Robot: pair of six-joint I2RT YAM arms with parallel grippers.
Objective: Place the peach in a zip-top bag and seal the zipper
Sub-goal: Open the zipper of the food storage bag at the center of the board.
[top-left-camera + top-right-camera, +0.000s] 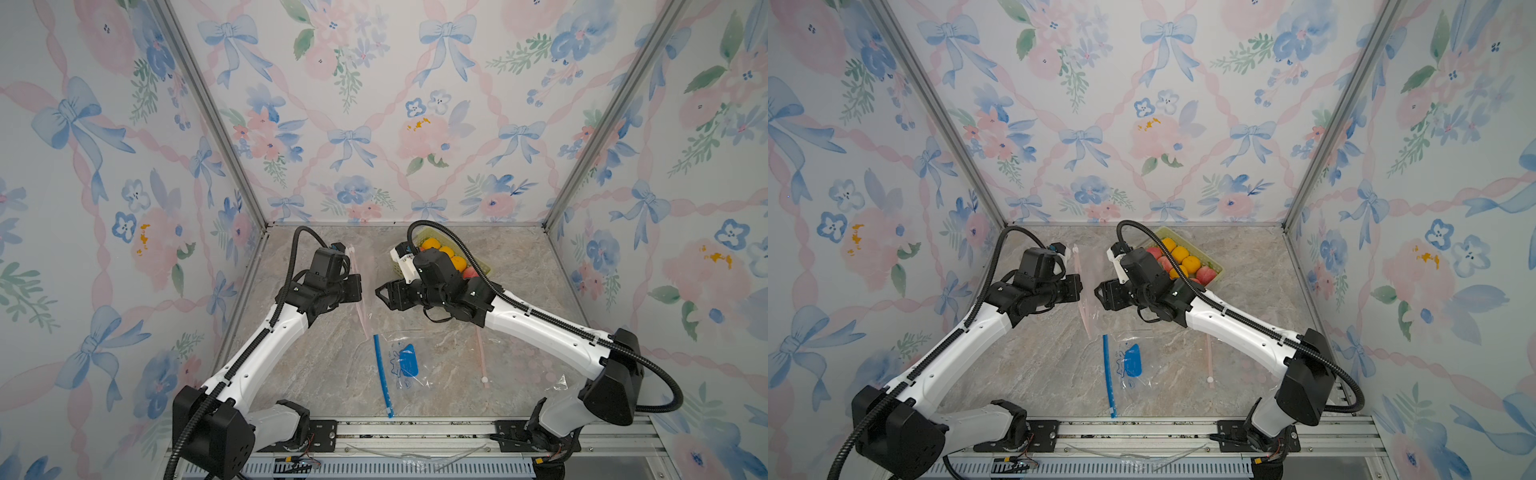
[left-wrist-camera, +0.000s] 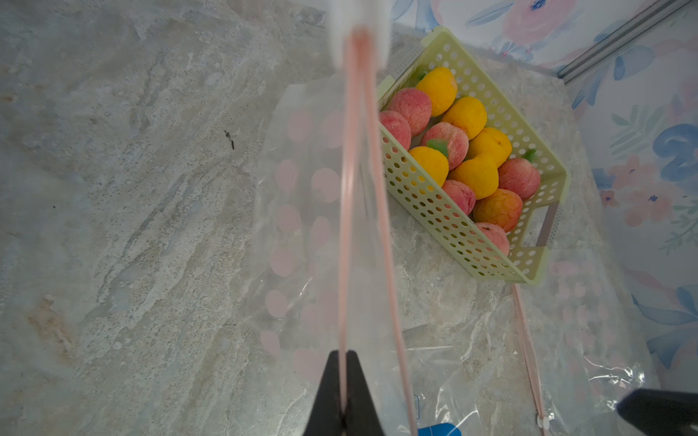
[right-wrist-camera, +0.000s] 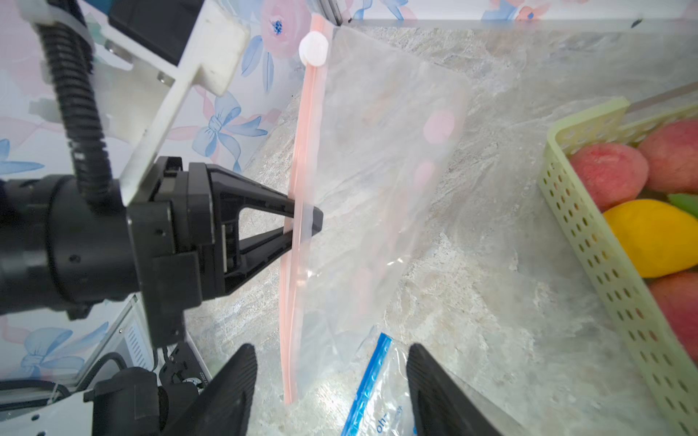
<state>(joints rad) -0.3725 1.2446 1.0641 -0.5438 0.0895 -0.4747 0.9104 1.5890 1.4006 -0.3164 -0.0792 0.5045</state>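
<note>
Left gripper (image 3: 308,223): pressed together, pinching the pink zipper strip (image 3: 302,151) of the pink bag (image 3: 377,170).
Right gripper (image 3: 332,356): fingers spread, nothing held; it faces the left gripper from near by.
Pink bag: hangs from the left gripper. Its lower strip end shows between the right gripper's fingers in the right wrist view; whether they touch it cannot be told.
Bag mouth: in the left wrist view two pink strips part toward the left gripper, and one runs between its fingers.
Slider (image 3: 313,49): white, at the strip's end far from the right gripper.
Peaches (image 2: 409,107): in the basket (image 2: 434,211) with yellow fruit (image 2: 466,115), off to the right gripper's side, apart from both grippers.
Blue bag (image 1: 405,361): flat on the table (image 1: 316,374), below the right gripper.
</note>
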